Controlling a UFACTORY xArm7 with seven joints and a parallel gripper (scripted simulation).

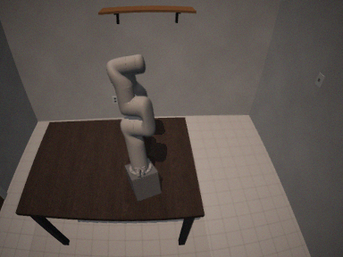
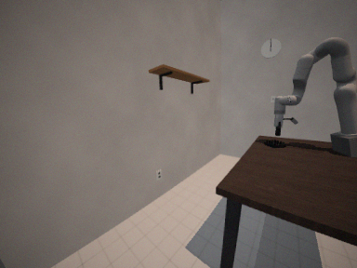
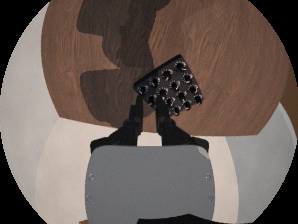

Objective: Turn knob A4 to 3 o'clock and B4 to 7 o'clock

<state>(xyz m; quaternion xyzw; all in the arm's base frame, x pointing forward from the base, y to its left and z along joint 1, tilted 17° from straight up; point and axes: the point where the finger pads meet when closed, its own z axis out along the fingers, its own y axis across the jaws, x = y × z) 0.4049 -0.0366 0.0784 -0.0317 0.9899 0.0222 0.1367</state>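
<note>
I see my pincer [image 3: 150, 117] hanging above the knob box [image 3: 169, 86], its two dark fingers drawn narrow, gripping nothing and clear of every knob. The knob box, a black square studded with small knobs, sits turned at an angle on the dark wooden tabletop [image 3: 220, 50], close to the tabletop's far edge, just short of the pale floor [image 2: 153, 219] beyond.
</note>
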